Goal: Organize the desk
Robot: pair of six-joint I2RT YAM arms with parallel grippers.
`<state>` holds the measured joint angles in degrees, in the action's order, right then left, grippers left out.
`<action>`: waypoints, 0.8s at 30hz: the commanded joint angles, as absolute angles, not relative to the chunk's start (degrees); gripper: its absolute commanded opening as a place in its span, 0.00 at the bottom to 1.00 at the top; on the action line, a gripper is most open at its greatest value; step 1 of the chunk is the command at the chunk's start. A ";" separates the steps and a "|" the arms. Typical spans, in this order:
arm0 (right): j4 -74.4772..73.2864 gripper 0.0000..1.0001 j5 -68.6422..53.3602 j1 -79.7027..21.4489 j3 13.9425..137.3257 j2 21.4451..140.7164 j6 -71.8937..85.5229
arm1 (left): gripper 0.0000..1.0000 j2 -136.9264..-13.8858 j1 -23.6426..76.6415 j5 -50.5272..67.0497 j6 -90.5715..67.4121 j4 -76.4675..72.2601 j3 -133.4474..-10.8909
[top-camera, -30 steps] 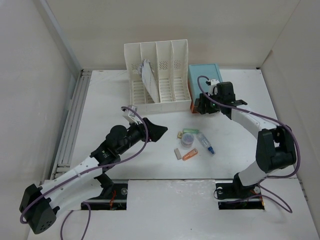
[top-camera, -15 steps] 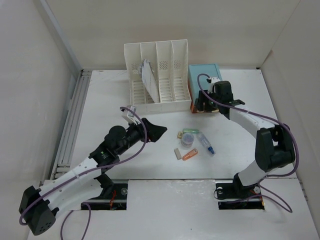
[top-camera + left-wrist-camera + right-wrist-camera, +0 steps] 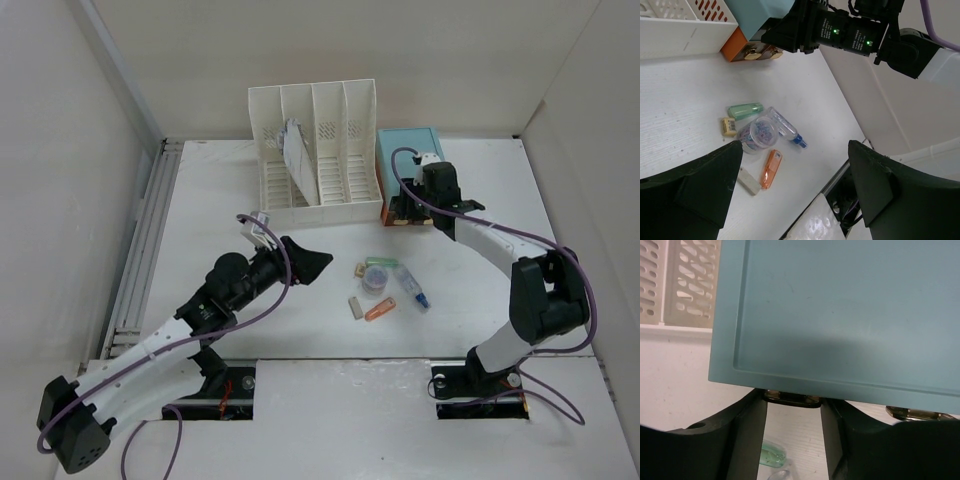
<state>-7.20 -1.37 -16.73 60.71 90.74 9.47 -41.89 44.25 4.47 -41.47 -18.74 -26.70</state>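
Since the earlier frames the right gripper [image 3: 793,405] has crept up and left in the overhead view, tight against the front of the light-blue drawer box [image 3: 410,150]. The left arm has drifted slightly toward the left.

In the right wrist view, the right jaws flank a brass handle [image 3: 790,399] just under the box's blue top. The handle fills the gap between them, but I cannot tell whether they already pinch it or only bracket it. A second brass handle [image 3: 912,413] shows at the lower right of that frame.

The left gripper [image 3: 795,150] has its jaws spread wide and holds nothing. It hangs above the middle of the desk [image 3: 480,280], left of a loose cluster of small things.

That cluster lies in the centre of the overhead frame: a green tube [image 3: 377,262], a tan block [image 3: 360,269], a clear jar [image 3: 372,280], a clear bottle with a blue cap [image 3: 410,285], an orange piece [image 3: 380,310] and a white block [image 3: 355,307]. All of them lie on the bare tabletop.

At the upper centre the white file rack [image 3: 320,150] stands just left of the drawer box, with papers [image 3: 293,150] in its second slot from the left.

Judging by this, the tidying is at an early stage. The drawer looks closed, and opening it seems the step in hand. Every small item is left to put away.
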 commanded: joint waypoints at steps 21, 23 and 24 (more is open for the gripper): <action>-10.01 0.27 -8.26 -23.38 50.10 74.62 5.37 | 0.85 -38.94 44.47 5.63 -41.93 -20.48 -25.66; -11.16 0.28 -8.79 -24.52 49.31 73.92 5.36 | 0.85 -38.94 44.47 5.63 -41.92 -20.48 -25.66; -11.16 0.28 -8.79 -24.52 48.78 73.92 4.75 | 0.85 -38.94 44.47 5.63 -41.92 -20.48 -25.66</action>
<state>-12.91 -0.69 -21.21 49.39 76.51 6.87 -39.94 44.25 4.58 -42.06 -17.76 -25.96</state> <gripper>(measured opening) 0.489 0.851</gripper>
